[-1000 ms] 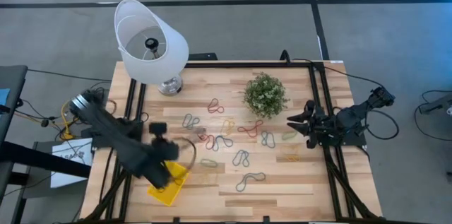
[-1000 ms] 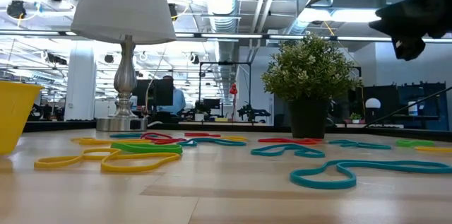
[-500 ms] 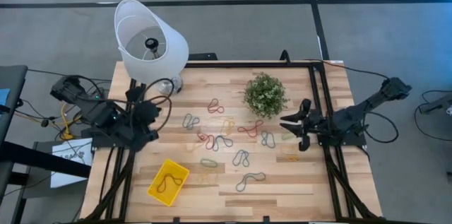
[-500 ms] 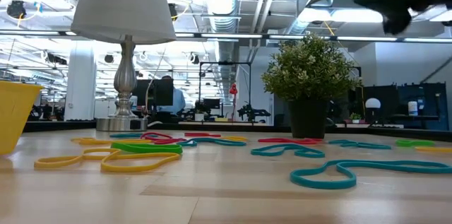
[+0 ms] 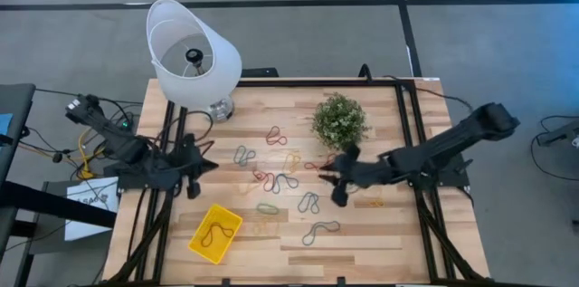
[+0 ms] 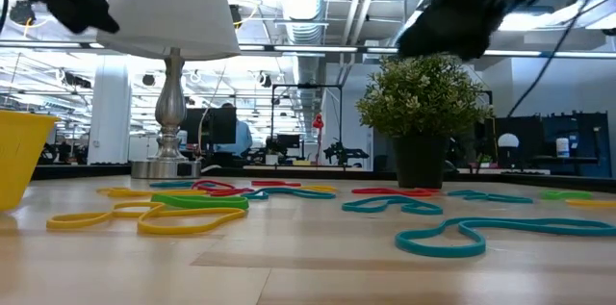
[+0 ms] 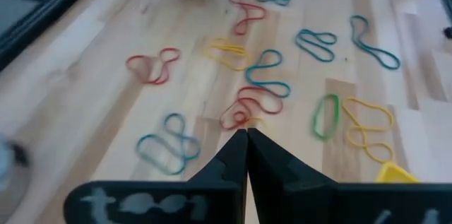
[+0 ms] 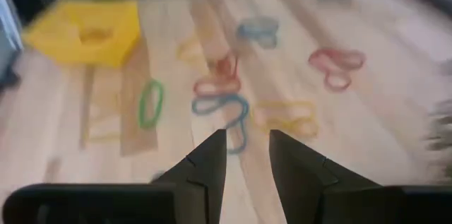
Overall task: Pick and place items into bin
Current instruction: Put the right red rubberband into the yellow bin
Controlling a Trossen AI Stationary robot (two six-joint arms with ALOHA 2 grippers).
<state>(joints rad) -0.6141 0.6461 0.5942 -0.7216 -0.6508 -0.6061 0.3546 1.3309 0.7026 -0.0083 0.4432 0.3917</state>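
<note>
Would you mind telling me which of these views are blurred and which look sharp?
The right wrist view is smeared throughout: the shallow square yellow plastic bin and the thin coloured rubber loops are soft. The left wrist view softens only at its edges. In the low view the dark right hand is a blurred mass, the potted green plant sharp. The high view is crisp.

table (image 5: pixel 362 242): pale wood (matt) | bin (image 5: pixel 215 233): glossy plastic | lamp base (image 6: pixel 171 103): shiny metal

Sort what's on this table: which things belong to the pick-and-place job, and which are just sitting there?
Part of the job:
- loops scattered across the wood, in red, blue, green and yellow
- yellow bin, one loop already inside
- right gripper, open, out over the loops
- left gripper, shut, at the table's left edge

Just there:
- lamp
- potted plant
</note>
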